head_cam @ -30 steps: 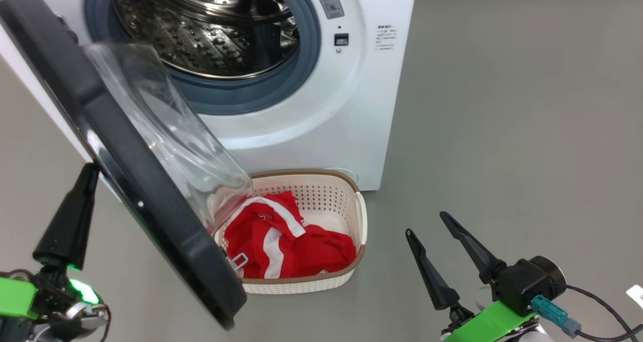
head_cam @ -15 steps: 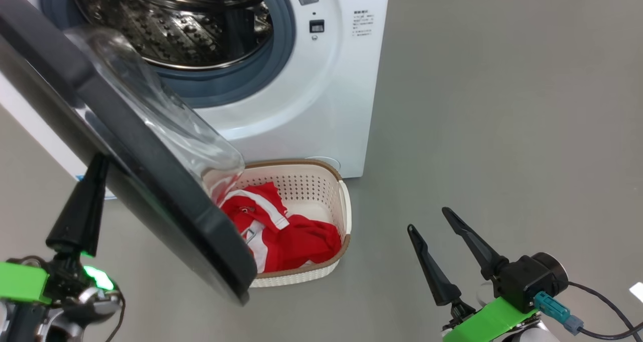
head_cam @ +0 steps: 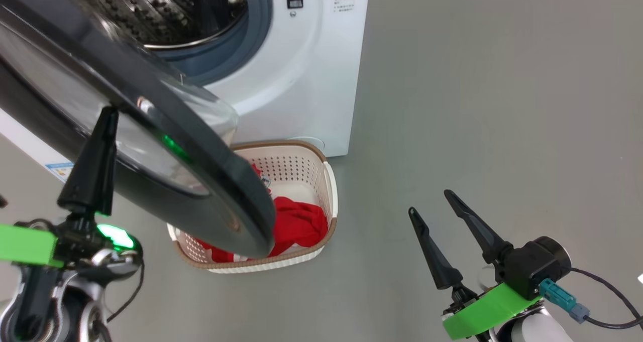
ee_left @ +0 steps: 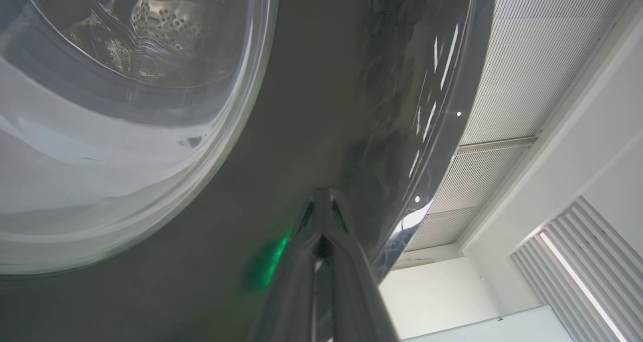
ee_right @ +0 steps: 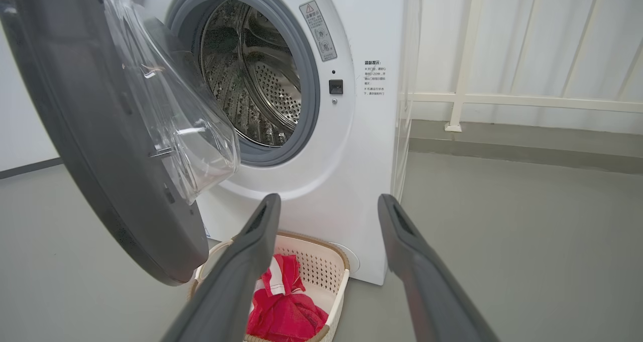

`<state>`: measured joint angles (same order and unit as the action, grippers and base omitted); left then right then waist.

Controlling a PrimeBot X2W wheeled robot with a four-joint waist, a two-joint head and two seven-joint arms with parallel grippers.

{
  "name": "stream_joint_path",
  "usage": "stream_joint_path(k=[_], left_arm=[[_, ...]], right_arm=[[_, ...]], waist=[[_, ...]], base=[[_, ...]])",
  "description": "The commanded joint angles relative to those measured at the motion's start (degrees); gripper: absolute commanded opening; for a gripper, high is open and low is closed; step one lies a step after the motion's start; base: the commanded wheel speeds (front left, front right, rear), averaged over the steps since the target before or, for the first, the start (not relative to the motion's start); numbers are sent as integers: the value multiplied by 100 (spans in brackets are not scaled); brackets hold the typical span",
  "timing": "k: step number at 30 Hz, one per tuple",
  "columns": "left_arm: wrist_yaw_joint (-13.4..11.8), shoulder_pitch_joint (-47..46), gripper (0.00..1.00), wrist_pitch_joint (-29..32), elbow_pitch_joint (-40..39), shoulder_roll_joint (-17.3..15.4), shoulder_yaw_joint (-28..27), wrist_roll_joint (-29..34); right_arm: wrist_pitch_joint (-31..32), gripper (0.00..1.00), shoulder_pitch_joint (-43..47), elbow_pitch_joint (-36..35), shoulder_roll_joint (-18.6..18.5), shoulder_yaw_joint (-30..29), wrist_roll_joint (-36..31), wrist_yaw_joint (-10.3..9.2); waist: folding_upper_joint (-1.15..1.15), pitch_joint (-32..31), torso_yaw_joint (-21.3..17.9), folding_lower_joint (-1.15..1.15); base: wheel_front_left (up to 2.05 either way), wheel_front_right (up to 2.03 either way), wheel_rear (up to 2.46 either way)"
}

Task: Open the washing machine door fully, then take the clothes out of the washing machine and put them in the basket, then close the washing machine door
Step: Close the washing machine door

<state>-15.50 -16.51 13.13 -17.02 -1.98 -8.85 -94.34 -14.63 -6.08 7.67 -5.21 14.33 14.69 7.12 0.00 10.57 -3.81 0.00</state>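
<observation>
Nearest on the left, the left gripper [head_cam: 109,112] has its two dark fingers pressed shut with nothing between them. They point up at the outer face of the washing machine door [head_cam: 236,201]. In the left wrist view the closed tip [ee_left: 324,195] meets its own reflection on the glossy black rim [ee_left: 321,96], so it seems to touch the door there. A green light glows on that wrist and is mirrored in the rim.

Nearest on the right, the right gripper [head_cam: 429,201] hangs over the bare grey floor [head_cam: 477,106] with its fingers spread wide and empty, well apart from everything else. In its own view the gripper [ee_right: 327,201] points towards the machine's front.

Just beyond the left gripper, the door stands partly open, hinged on the left, its clear bowl window [ee_right: 176,116] bulging towards the machine. Its lower edge covers the left part of the basket [head_cam: 329,191] in the head view.

The basket sits on the floor against the foot of the washing machine [head_cam: 301,81]. The red clothes [head_cam: 299,224] with white stripes lie inside it.

Farthest, the grey rubber ring [ee_right: 309,106] surrounds the steel drum [ee_right: 251,91]; no clothes can be seen in the part that shows.
</observation>
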Motion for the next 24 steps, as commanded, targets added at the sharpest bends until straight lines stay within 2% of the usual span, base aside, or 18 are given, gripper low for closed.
stream_joint_path(k=[1,24], left_arm=[[109,-269,0,-26,-75,-90,-42,-6],[549,-1733,0,-588,1060,-128,182,354]], right_arm=[[-37,100,-184,-173,1,101,55,36],[-37,100,-496,-283,70,171,23,36]], waist=[[0,104,-58,0],[0,720,-234,0]], base=[[0,0,0],[0,0,0]])
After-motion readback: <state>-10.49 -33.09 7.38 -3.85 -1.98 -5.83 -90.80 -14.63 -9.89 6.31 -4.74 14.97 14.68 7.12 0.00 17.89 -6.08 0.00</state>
